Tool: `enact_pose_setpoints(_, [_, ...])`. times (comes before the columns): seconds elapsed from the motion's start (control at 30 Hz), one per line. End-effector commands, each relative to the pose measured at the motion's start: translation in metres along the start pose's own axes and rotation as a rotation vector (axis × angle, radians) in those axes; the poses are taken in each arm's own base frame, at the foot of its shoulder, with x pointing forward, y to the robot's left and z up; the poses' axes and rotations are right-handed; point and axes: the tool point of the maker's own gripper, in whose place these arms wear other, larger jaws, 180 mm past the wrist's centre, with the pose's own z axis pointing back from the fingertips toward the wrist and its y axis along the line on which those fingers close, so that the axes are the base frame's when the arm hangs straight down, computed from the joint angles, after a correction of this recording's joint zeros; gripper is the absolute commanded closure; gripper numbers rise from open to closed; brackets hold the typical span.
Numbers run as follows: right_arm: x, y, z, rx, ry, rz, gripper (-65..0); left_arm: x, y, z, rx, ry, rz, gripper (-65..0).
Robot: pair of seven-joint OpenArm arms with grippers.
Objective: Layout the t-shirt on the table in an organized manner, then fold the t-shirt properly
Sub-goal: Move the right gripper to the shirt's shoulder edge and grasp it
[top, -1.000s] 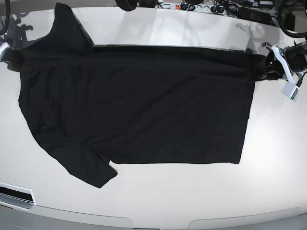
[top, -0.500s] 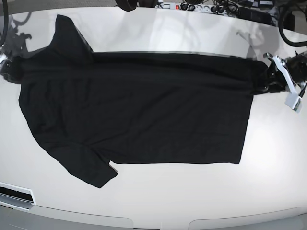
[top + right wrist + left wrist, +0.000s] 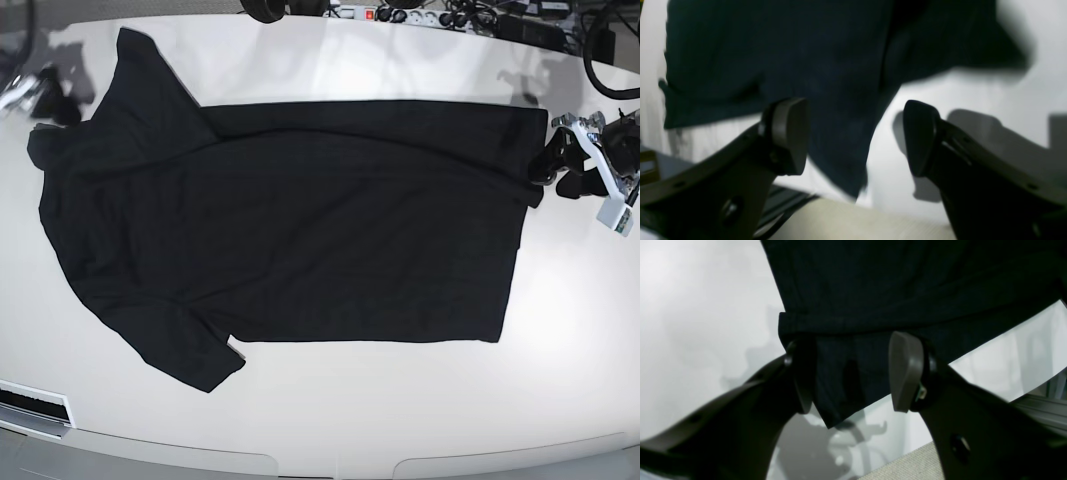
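We see the t-shirt (image 3: pixel 290 220) lying flat on the desk (image 3: pixel 420 400), between both pincers. The left pincer (image 3: pixel 853 373) stands open around its hem corner; the right pincer (image 3: pixel 853 136) is open above the shoulder edge.

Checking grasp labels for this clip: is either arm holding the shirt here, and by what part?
Nothing is gripped. The left gripper has open jaws straddling a hem corner of the t-shirt; the right gripper is open too, cloth loose between its jaws.
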Motion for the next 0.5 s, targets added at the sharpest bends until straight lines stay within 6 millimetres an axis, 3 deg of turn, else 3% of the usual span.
enact_pose_setpoints(0.0, [0.009,0.003,0.004,0.011,-0.044,0.010,-45.0,0.014,0.002,0.005,0.003,-0.042,-0.019,-35.4])
enact_pose_setpoints(0.23, [-0.021,0.024,-0.021,0.055,-0.021,-0.062,-45.0,0.014,0.002,0.005,0.001,-0.042,-0.018,-35.4])
enact_pose_setpoints(0.47, [-0.043,0.006,-0.046,-0.126,0.086,0.004,-45.0,0.016,-0.003,0.005,-0.025,-0.052,-0.001,-35.4])
